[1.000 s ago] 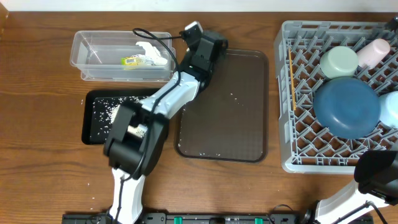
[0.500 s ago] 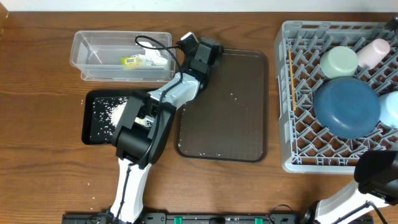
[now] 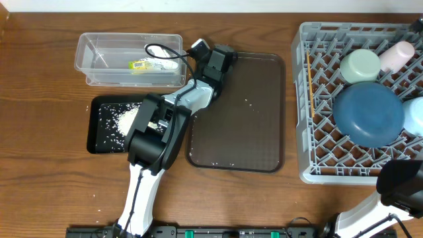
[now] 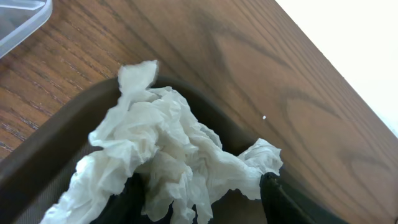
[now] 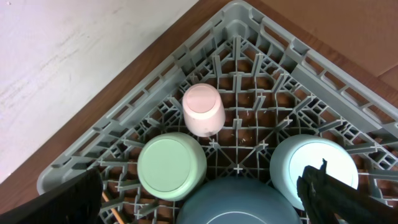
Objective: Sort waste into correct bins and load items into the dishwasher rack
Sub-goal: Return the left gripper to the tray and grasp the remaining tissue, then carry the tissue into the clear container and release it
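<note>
In the left wrist view a crumpled white tissue (image 4: 168, 143) lies at the corner of the brown tray (image 4: 37, 168). My left gripper (image 4: 202, 193) straddles it, open, one black finger on each side. Overhead, this gripper (image 3: 199, 47) is at the tray's back-left corner, beside the clear tub (image 3: 92, 56). The tub holds a yellow-green wrapper (image 3: 140, 64) and more tissue (image 3: 165, 64). Rice (image 3: 122, 119) lies in the black tray (image 3: 93, 129). My right gripper (image 5: 199, 205) hangs open above the grey rack (image 5: 236, 37), over a pink cup (image 5: 203, 109), two bowls (image 5: 171, 165) (image 5: 314, 165) and the blue plate (image 5: 242, 202).
The brown tray (image 3: 244, 119) lies mid-table with a few rice grains (image 3: 248, 101) on it. A thin stick (image 3: 308, 86) lies along the left side of the rack (image 3: 301, 132). Stray grains dot the wood near the black tray. The right arm's base (image 3: 403, 188) is at the front right.
The left gripper has come back from beyond the tray's far edge to its back-left corner, and the arm's elbow has swung right. The right arm has not moved.
</note>
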### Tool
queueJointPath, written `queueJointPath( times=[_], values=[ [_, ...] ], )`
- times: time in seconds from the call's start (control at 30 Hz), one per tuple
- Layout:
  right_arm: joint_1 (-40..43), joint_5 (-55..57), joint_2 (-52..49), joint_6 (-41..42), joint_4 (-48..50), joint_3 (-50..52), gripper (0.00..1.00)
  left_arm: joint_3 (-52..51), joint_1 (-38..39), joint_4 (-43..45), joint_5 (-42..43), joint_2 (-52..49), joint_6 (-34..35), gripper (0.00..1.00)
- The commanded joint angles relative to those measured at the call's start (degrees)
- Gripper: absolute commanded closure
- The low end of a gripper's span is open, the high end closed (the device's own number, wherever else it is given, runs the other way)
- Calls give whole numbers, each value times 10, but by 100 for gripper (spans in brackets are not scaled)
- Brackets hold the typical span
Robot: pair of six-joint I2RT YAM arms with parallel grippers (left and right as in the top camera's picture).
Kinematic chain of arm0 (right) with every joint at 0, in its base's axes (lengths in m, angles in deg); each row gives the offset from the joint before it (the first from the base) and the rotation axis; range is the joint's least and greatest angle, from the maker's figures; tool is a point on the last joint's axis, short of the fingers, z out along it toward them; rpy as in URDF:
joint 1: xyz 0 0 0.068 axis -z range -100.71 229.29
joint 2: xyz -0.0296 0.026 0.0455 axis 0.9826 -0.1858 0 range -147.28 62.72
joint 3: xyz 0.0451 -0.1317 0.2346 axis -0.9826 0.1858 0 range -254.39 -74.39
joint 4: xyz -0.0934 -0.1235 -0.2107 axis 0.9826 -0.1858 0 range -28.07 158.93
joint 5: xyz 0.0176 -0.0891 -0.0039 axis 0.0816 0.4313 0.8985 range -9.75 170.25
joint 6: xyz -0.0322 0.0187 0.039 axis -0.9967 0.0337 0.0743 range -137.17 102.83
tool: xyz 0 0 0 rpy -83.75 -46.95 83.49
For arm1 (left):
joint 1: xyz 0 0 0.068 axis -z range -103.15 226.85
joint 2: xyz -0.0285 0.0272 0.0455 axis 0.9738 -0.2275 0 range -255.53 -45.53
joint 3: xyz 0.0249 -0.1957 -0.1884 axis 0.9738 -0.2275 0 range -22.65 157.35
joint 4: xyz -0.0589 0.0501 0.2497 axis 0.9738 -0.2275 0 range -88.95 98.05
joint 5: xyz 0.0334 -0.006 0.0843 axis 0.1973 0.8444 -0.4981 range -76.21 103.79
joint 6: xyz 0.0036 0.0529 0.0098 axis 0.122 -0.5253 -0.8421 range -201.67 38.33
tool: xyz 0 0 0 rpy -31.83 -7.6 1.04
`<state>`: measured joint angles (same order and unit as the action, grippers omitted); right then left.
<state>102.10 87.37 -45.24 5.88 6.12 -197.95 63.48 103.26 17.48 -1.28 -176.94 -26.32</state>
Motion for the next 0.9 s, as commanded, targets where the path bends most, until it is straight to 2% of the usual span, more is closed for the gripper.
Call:
queueJointPath(
  times=[0.0,0.07,0.37,0.63,0.87],
  values=[
    [0,3,0,5,0,1,1,4,-7,2,-13,-14,3,46],
    [0,3,0,5,0,1,1,3,-7,0,-13,-14,2,59],
    [0,3,0,5,0,1,1,3,-7,-12,28,8,-9,94],
    [0,3,0,5,0,1,1,3,-7,-126,32,126,-18,94],
    [0,3,0,5,0,1,1,3,-16,-187,8,246,-46,94]
  ],
)
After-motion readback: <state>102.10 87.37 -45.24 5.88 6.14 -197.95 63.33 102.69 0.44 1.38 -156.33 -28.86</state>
